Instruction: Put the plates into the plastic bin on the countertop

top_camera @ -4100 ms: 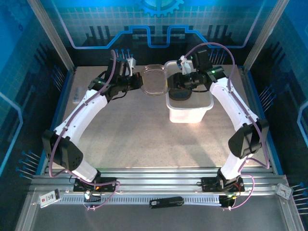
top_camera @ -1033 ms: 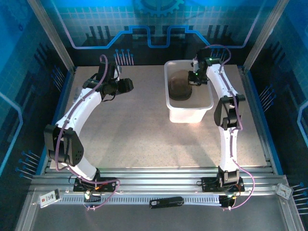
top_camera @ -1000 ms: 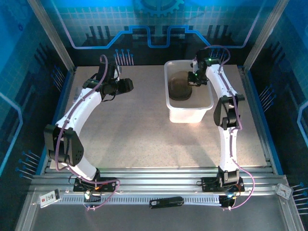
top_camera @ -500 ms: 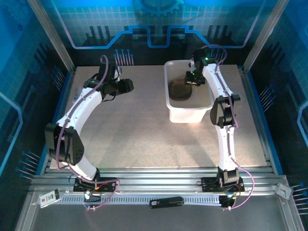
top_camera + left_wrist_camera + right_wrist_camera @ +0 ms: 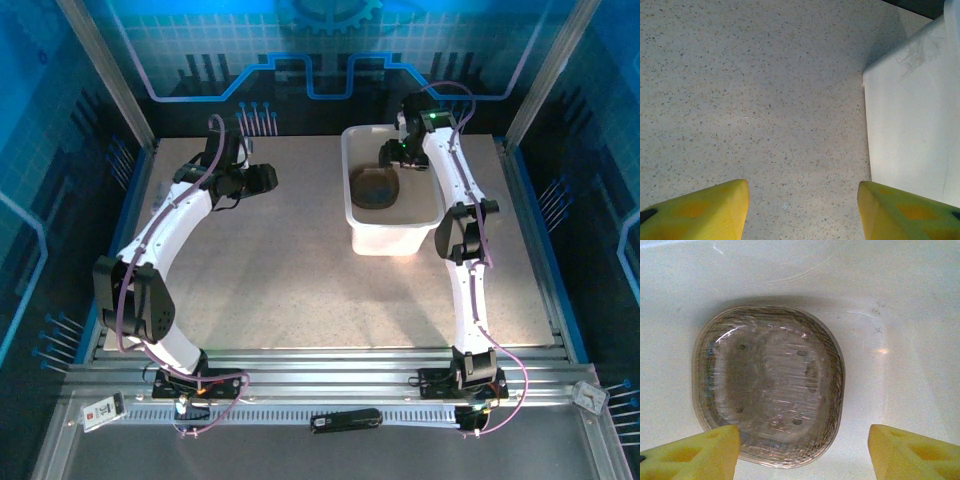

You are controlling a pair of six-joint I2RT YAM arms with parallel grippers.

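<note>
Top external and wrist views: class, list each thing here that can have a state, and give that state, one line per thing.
plates: lying flat on the bin's floor, ungripped.
plastic bin: upright on the countertop, open-topped, holding the plates.
left gripper: open, empty, above bare countertop beside the bin.
right gripper: open, empty, above the plates in the bin.

number of stacked plates (image 5: 767, 385) unclear; plastic bin (image 5: 910, 125) cropped by left wrist view's right edge
</note>
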